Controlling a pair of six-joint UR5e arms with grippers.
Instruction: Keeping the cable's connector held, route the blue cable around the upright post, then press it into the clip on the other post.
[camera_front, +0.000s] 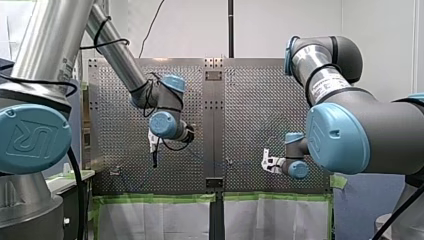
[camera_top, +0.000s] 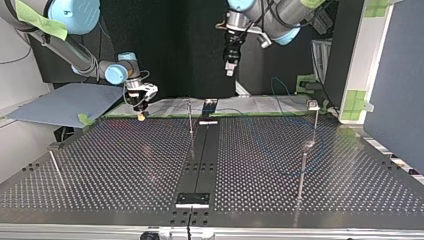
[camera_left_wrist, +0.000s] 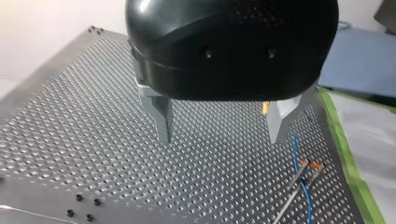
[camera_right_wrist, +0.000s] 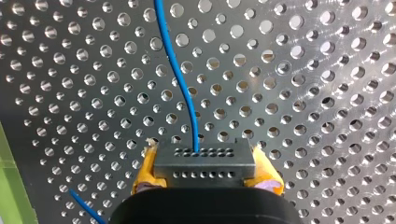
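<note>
In the right wrist view, my right gripper is shut on a grey connector, with its yellow pads against the two ends. The blue cable leaves the connector and runs ahead over the perforated plate. At the top view's left this gripper hangs low at the table's far edge. My left gripper stands open above the plate, with nothing between its metal fingers. Beside it, the cable passes a thin post with an orange-tipped clip. In the top view the left gripper is high above the table.
Thin upright posts stand on the table at the top view's middle, right, near right and left. A dark rail runs down the table's centre. Green tape lines the edge.
</note>
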